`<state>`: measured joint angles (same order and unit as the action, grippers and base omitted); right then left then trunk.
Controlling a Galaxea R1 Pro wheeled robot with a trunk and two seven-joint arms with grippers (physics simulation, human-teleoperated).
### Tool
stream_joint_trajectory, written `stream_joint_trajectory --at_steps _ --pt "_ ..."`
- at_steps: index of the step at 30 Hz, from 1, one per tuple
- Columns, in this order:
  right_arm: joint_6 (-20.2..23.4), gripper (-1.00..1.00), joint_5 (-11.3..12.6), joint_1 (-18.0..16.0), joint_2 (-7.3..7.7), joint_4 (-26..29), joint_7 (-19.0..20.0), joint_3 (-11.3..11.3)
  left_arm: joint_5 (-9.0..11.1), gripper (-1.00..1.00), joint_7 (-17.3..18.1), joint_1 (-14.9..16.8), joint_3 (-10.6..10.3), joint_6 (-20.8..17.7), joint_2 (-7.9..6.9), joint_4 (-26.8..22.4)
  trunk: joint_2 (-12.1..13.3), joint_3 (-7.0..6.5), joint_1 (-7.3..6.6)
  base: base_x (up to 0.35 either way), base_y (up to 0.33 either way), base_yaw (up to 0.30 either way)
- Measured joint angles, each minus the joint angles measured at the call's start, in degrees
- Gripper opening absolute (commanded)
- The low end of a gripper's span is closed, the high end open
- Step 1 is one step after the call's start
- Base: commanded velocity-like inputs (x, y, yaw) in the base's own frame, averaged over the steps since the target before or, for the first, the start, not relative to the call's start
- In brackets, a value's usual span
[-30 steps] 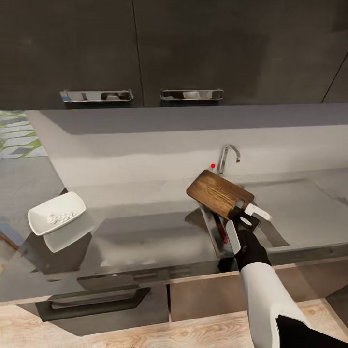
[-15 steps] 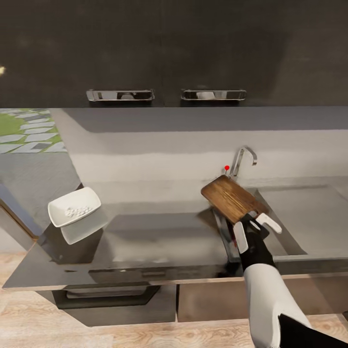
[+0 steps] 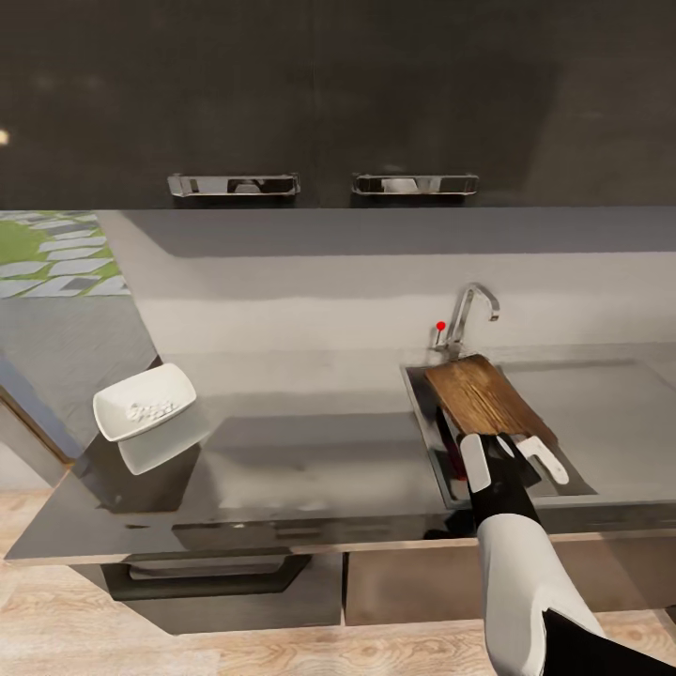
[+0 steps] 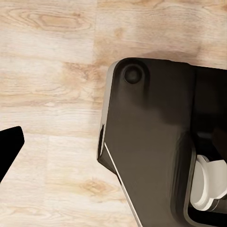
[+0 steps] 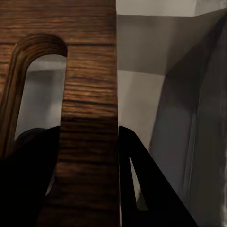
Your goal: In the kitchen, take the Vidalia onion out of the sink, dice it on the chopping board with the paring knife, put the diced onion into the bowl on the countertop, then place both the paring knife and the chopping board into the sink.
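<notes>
Though partly hidden, grained brown chopping board (image 3: 481, 398).

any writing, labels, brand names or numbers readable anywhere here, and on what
None: no words, labels, brands or numbers are readable in these pictures.
The chopping board, held by the right gripper over the sink, shows only wood grain.
The bowl, the countertop and the cabinet fronts are plain.
The tap's red knob is unmarked.
</notes>
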<state>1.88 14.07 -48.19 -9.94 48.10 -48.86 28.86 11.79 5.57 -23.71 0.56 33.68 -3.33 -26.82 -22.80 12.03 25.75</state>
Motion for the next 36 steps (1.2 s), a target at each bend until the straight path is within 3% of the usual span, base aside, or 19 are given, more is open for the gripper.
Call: stream_joint_trajectory --at_steps 10,36 --pt "-3.0 -1.0 0.3 0.0 -0.01 -0.1 -5.7 -0.2 0.0 1.0 0.0 0.0 0.0 0.0 0.0 -0.1 0.0 0.0 -0.02 0.104 0.0 0.0" --pt "-3.1 -1.0 0.4 0.0 -0.01 -3.9 -5.7 -0.1 0.0 1.0 0.0 0.0 0.0 0.0 0.0 -0.2 0.0 1.88 -0.01 0.041 0.0 0.0"
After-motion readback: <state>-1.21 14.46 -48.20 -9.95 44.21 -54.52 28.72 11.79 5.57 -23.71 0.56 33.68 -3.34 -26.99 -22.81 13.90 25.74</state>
